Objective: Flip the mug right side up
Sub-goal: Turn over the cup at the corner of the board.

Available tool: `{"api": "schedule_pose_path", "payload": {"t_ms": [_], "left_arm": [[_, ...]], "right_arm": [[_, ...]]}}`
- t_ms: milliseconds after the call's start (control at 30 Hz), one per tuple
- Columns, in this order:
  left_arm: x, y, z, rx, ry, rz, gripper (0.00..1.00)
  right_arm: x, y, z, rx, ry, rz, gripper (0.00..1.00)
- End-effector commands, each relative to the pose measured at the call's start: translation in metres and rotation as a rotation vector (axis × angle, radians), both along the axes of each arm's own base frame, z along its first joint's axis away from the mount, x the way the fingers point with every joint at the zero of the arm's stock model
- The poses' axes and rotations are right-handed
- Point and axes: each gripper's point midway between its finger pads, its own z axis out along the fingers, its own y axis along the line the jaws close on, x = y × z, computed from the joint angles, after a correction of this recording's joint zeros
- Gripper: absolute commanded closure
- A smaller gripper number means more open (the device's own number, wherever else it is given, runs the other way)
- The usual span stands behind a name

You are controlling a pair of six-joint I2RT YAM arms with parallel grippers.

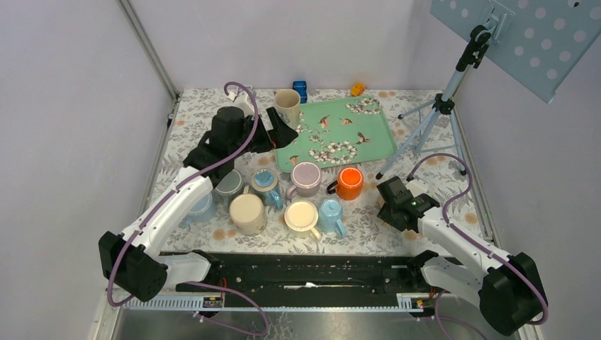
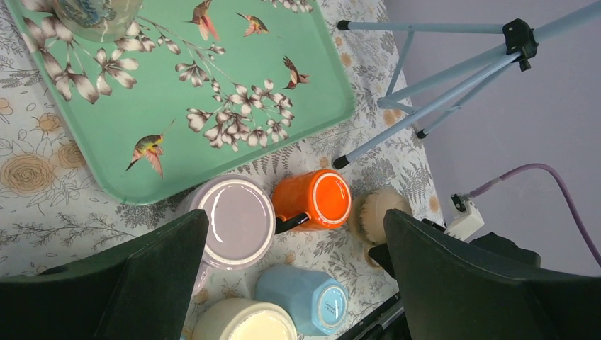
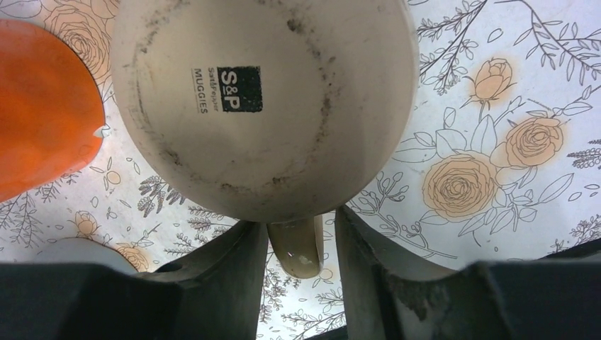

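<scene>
I see beige mug point(image 3: 262, 106) upside down on floral cloth point(image 3: 496, 142), just R of orange mug point(image 3: 35, 106). R gripper point(image 3: 301, 244) straddles its handle point(image 3: 298, 258), fingers v. close each side; can't tell if pinching. L gripper point(image 1: 278, 134) spread wide by tray point(image 1: 379, 142) edge.

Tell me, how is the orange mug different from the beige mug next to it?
The orange mug is bright orange with a black handle; the beige mug is pale all over, handle too. The beige mug's handle sits between the right gripper's fingers; no gripper touches the orange mug. Both stand on the flowery tablecloth.
</scene>
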Motion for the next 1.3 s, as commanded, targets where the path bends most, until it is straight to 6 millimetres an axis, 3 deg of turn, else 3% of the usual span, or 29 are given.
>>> {"api": "schedule_pose_path", "payload": {"t_ms": [0, 133, 267, 400, 1033, 1267], "left_arm": [[0.001, -0.004, 0.013, -0.038, -0.04, -0.017, 0.01], [0.0, -0.006, 0.013, -0.046, -0.038, -0.028, 0.01], [-0.001, -0.007, 0.012, -0.048, -0.031, -0.035, 0.01], [-0.004, -0.008, 0.01, -0.069, -0.007, -0.048, 0.01], [-0.014, -0.026, 0.0, -0.271, 0.133, -0.148, 0.01], [-0.02, -0.035, 0.007, -0.344, 0.156, -0.202, 0.01]], "right_arm": [[0.005, -0.009, 0.002, -0.054, -0.026, -0.012, 0.56], [0.003, -0.008, -0.002, -0.061, -0.007, 0.002, 0.63], [0.005, -0.006, 0.001, -0.058, -0.01, 0.023, 0.76], [0.007, -0.002, 0.01, -0.044, -0.015, 0.053, 0.99], [0.022, 0.018, 0.09, 0.076, -0.175, 0.124, 1.0], [0.036, 0.029, 0.141, 0.15, -0.297, 0.13, 1.0]]}}
